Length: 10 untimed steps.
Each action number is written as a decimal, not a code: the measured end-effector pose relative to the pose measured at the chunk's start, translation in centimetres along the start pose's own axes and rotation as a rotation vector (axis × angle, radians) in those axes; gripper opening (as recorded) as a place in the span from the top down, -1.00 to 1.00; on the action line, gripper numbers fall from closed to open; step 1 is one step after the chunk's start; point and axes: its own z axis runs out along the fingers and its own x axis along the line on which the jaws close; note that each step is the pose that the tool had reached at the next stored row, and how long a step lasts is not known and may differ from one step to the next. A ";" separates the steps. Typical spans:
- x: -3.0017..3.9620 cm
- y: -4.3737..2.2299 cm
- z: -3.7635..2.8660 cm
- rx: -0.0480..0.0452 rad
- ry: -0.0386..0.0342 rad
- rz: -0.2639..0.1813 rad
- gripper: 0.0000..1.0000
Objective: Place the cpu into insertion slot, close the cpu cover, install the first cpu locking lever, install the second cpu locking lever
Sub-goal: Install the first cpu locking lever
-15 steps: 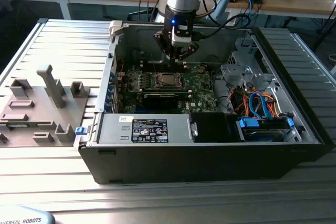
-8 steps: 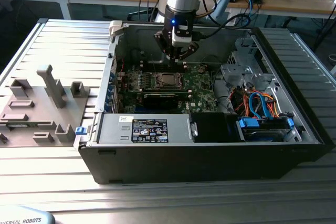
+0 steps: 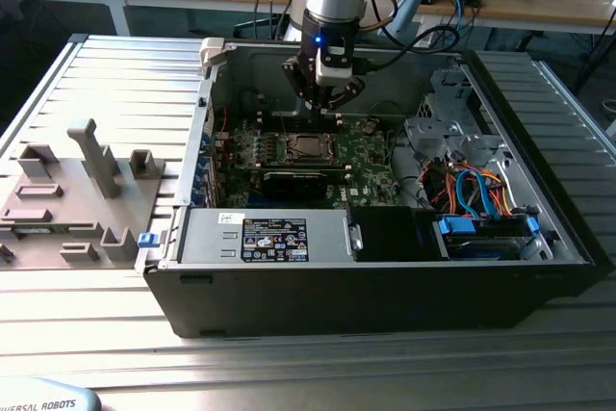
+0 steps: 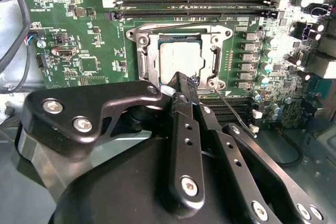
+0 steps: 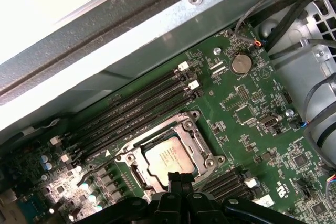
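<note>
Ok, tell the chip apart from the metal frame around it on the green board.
The chip is a solid plate with a dull pale-grey top; the metal frame is open in the middle and shinier. The frame is the larger, its bars bordering the chip, which shows through the cut-out. Both are square, metal-faced and look to lie flat on the green board.

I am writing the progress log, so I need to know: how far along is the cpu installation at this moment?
Done: the cpu lies in the insertion slot, and the cpu cover looks folded down around it. In hand: the gripper, fingers together, is at the cover's edge. Left: a thin locking lever juts out from the socket, apparently unlatched.
</note>
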 end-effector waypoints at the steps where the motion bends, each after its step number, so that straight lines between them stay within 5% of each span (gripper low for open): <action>1: 0.00 0.00 0.00 0.0000 0.0000 -0.001 0.79; 10: 0.00 0.00 0.00 0.0000 -0.0003 -0.005 0.79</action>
